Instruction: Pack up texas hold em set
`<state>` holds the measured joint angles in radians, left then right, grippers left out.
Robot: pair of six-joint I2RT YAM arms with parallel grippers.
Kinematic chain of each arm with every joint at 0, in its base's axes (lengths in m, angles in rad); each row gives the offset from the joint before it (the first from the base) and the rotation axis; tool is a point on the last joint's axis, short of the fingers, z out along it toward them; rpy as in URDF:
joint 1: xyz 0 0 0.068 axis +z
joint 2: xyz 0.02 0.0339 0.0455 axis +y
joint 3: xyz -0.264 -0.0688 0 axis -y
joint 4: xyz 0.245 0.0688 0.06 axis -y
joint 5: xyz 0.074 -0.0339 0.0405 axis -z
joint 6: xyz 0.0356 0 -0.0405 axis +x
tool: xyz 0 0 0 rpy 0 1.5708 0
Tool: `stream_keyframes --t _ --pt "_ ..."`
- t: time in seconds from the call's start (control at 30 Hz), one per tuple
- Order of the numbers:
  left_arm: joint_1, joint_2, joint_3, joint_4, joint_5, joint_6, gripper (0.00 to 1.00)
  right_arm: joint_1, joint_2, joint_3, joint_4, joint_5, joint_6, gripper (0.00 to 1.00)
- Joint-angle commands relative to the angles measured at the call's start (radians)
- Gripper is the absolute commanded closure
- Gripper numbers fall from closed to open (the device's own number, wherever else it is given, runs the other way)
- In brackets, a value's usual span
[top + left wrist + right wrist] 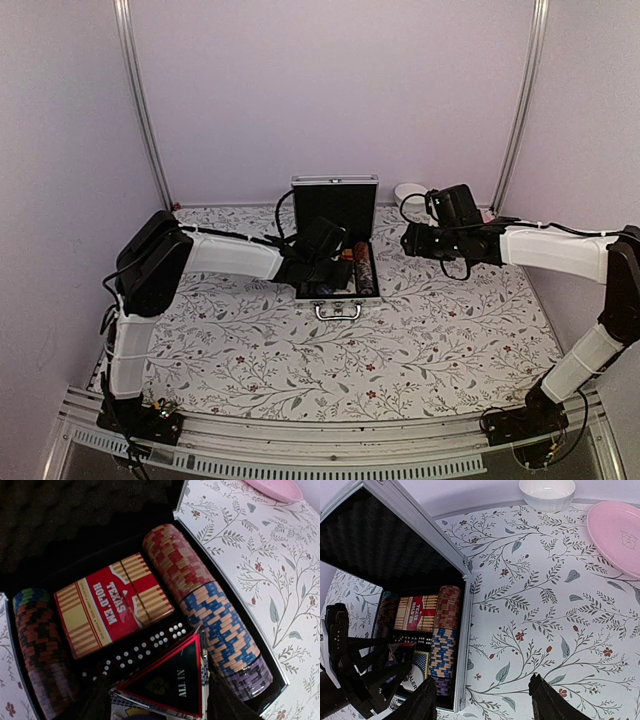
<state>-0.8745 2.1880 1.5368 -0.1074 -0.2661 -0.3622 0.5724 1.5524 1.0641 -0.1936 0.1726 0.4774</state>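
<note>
The silver case point(335, 182) lies open at mid table with its lid upright. Inside it are a tan-red card pack point(112, 605), a row of tiny dark red dice point(145, 647) and rows of poker chips point(210, 605) along both sides. My left gripper point(160, 707) hovers over the case's near end, shut on the black triangular piece point(172, 680) marked ALL IN, which is tilted above a dealer button and a blue card pack. My right gripper point(482, 705) hangs open over bare cloth just right of the case rim point(465, 650), with nothing between its fingers.
A white bowl point(546, 492) stands at the back right. A pink plate point(615, 535) lies beside it near the right wall. The flowered cloth point(420, 330) covers the table. The left arm point(230, 255) reaches in from the left.
</note>
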Motion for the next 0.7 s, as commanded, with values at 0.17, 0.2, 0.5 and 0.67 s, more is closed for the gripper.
stream_keyframes --t 0.17,0.2,0.5,0.67 --pt "0.052 0.055 0.092 0.016 -0.021 0.012 0.39 -0.008 -0.021 -0.008 0.02 0.01 0.001 0.37" --pt "0.054 0.059 0.097 0.015 -0.021 0.011 0.39 -0.008 -0.017 -0.006 0.02 0.009 0.002 0.36" --pt "0.059 0.096 0.152 -0.037 -0.064 0.009 0.39 -0.008 -0.004 0.004 0.02 0.011 0.003 0.37" --pt "0.063 0.116 0.164 -0.053 -0.056 0.003 0.39 -0.008 0.001 0.01 0.02 0.014 0.004 0.37"
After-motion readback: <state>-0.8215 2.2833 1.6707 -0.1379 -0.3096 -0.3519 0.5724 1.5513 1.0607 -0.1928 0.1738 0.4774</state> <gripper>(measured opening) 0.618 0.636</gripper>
